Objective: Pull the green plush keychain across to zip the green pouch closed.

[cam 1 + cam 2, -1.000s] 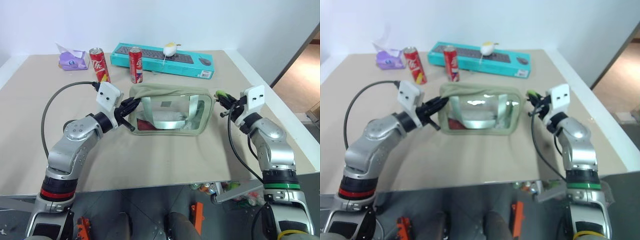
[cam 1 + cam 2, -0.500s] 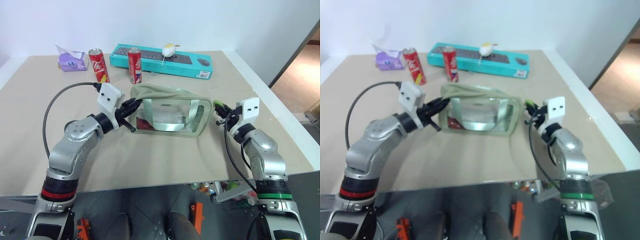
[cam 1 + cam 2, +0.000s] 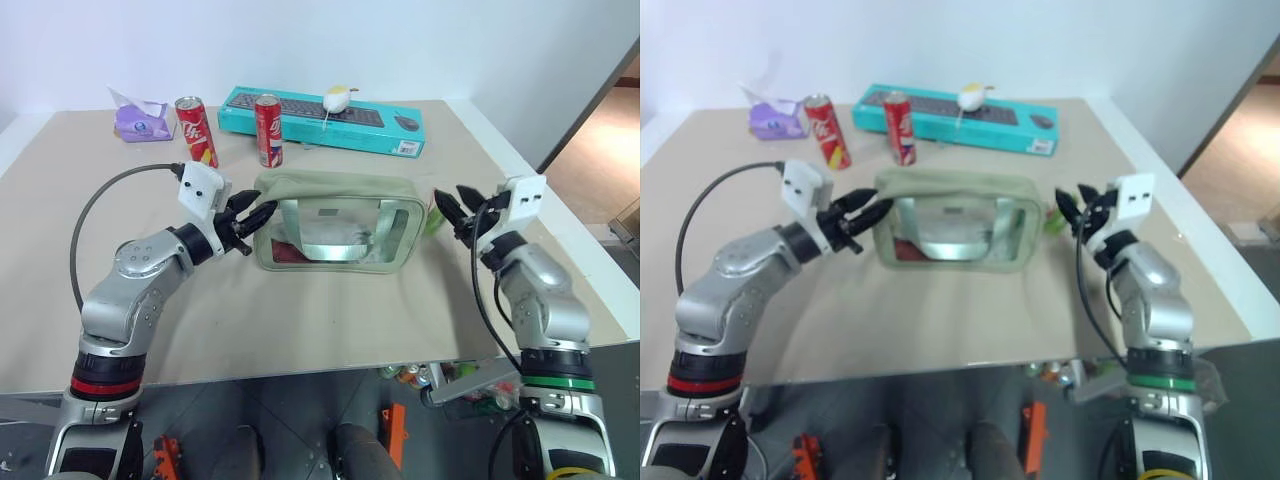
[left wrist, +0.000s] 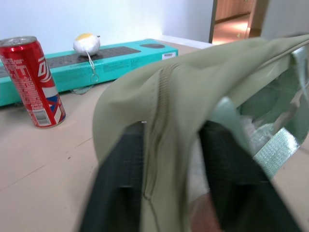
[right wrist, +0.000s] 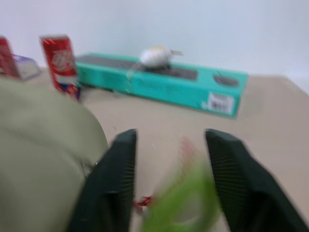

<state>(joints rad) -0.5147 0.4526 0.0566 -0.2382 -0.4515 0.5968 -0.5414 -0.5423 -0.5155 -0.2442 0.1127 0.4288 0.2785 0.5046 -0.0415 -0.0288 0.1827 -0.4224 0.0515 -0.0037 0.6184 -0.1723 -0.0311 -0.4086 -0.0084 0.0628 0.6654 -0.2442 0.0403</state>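
Note:
The green pouch [image 3: 335,222] stands in the middle of the table, its zipper top looking drawn across. At the pouch's right end hangs the green plush keychain [image 3: 433,216], a blurred lime shape [image 5: 181,205] in the right wrist view. My right gripper [image 3: 451,205] is open just right of the keychain, its fingers [image 5: 115,181] spread on either side without gripping it. My left gripper [image 3: 257,216] is open at the pouch's left end. Its fingers [image 4: 120,186] straddle the fabric corner [image 4: 166,121] loosely.
Two red cans [image 3: 197,130] [image 3: 269,130] stand behind the pouch. A teal keyboard box [image 3: 380,128] with a white and yellow plush [image 3: 339,100] on top lies along the back. A purple tissue pack [image 3: 143,120] sits at the back left. The table's right edge [image 3: 560,235] runs close to my right arm.
Both grippers have opened. The right one let go of the keychain, which now hangs at the pouch's right end. The left one released the pouch's left end, and the pouch settled.

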